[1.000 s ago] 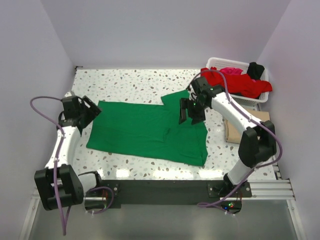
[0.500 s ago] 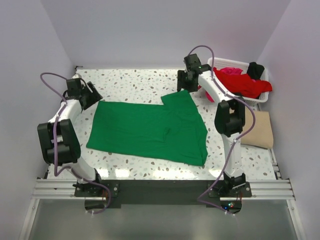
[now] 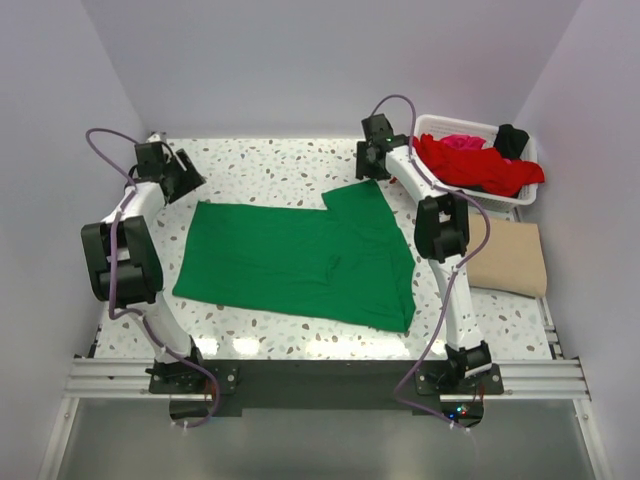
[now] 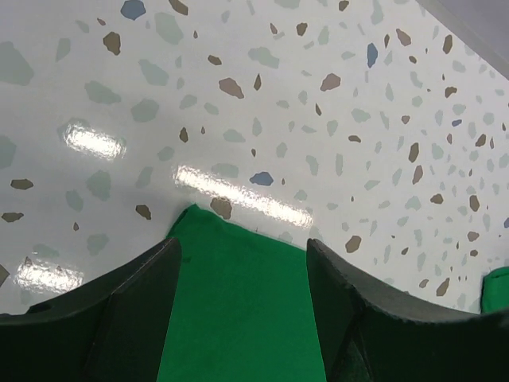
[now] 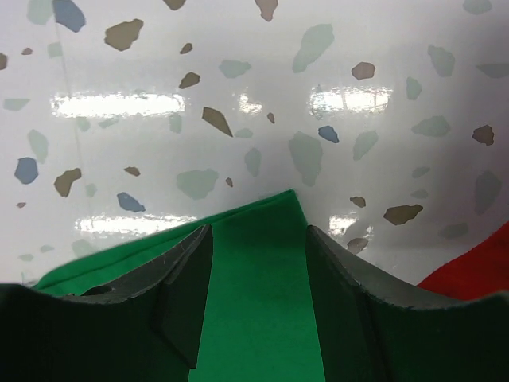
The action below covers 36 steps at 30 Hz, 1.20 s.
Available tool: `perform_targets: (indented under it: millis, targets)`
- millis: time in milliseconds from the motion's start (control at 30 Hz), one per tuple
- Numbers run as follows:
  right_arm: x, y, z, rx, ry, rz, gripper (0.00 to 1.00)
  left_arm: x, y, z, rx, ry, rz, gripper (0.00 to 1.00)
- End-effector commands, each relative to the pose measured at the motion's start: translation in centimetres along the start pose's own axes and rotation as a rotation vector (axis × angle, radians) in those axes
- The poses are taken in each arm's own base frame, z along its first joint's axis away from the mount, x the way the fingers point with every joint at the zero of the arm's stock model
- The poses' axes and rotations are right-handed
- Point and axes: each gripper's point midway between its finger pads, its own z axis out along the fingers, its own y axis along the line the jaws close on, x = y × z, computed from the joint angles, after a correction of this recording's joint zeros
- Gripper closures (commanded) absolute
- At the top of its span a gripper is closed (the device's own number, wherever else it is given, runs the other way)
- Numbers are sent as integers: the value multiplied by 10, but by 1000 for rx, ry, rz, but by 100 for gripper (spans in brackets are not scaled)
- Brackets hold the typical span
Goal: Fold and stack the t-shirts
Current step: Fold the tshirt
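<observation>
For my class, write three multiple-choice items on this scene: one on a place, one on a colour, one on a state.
1. Where does the basket stand?
A. far right corner
B. near left corner
C. centre

2. What colour is the shirt spread flat?
A. red
B. green
C. black

3. How is the left gripper?
A. shut on cloth
B. open over the shirt's corner
C. holding the basket

Answers:
1 A, it sits at the back right.
2 B, the flat cloth is green.
3 B, its jaws stand apart with the corner between them.
</observation>
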Motion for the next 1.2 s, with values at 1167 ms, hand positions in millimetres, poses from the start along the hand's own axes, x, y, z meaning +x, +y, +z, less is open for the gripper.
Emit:
perform_targets:
  millis: [1167]
  targets:
    - [23, -13, 25, -16, 62, 39, 86, -16, 21, 63, -141, 48, 183, 42]
